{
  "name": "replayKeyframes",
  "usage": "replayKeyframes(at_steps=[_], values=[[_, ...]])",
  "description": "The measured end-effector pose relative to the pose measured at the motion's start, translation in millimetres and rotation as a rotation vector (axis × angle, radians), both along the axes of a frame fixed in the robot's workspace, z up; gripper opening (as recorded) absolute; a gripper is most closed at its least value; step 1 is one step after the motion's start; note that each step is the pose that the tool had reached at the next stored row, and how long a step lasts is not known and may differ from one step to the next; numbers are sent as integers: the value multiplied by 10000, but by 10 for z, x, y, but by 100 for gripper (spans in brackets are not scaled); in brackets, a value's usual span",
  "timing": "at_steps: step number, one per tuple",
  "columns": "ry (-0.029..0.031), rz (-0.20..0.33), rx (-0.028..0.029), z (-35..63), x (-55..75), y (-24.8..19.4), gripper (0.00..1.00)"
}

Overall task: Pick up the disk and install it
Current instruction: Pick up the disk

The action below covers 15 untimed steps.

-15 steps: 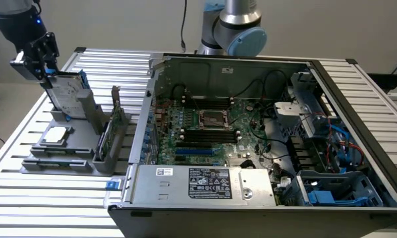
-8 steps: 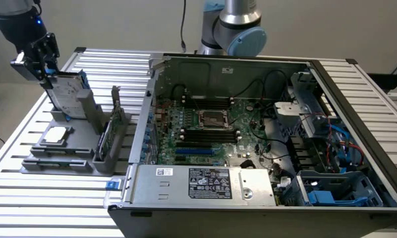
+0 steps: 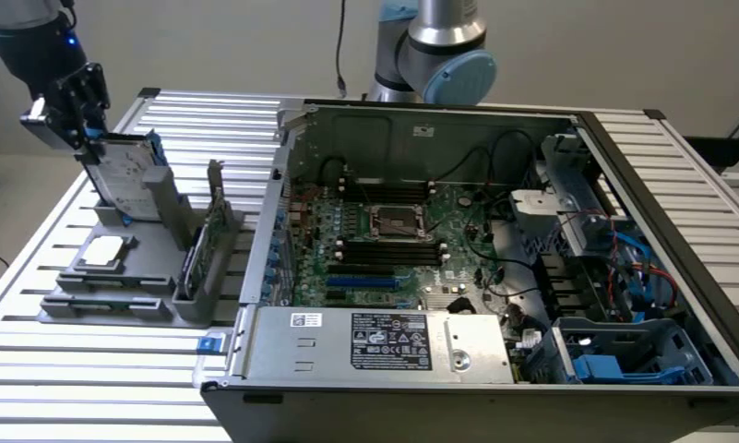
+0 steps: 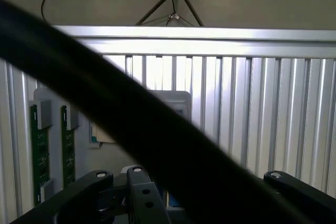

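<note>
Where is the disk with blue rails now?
The silver-grey metal disk with blue plastic rails stands in the grey holder on the exterior view's left, beside the open computer case, the gripper at its top.

Disk (image 3: 125, 173): I see it standing on edge, roughly upright, in the tall slot of the grey fixture (image 3: 158, 247). That's on the slatted table (image 3: 25, 277) at the exterior view's left, beside the open PC case (image 3: 382, 134) and outside it. Silver-grey metal body, white printed label on the face I can see, bright blue rails along the edges. Not installed yet.
</note>
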<state>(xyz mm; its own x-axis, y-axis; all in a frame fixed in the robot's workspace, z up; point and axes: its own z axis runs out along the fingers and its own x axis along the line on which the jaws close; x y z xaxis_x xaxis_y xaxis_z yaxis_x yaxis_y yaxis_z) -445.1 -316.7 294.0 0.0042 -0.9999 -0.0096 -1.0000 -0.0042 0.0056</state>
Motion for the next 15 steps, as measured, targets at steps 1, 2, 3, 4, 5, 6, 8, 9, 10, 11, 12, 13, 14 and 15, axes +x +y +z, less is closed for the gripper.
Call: replayKeyframes(at_steps=[1,2,3,4,5,6,8,9,10,11,12,13,14,15], values=[[-1,0,0,0,-2,0,45],[-3,0,0,0,-4,0,45],[-4,1,0,-1,-5,0,38],[-6,0,0,-1,-6,0,38],[-7,0,0,-2,-7,0,38],[-6,0,0,-1,-8,0,38],[-6,-1,0,-1,-10,-1,38],[-6,-3,0,-1,-10,-2,38],[-7,-1,1,-2,-10,-4,38],[-6,-1,1,-1,-10,-5,38],[-6,-1,1,-1,-10,-8,36],[-4,0,1,-1,-10,-11,36],[-6,-2,2,-1,-10,-11,33],[-6,-2,2,-1,-10,-13,33]])
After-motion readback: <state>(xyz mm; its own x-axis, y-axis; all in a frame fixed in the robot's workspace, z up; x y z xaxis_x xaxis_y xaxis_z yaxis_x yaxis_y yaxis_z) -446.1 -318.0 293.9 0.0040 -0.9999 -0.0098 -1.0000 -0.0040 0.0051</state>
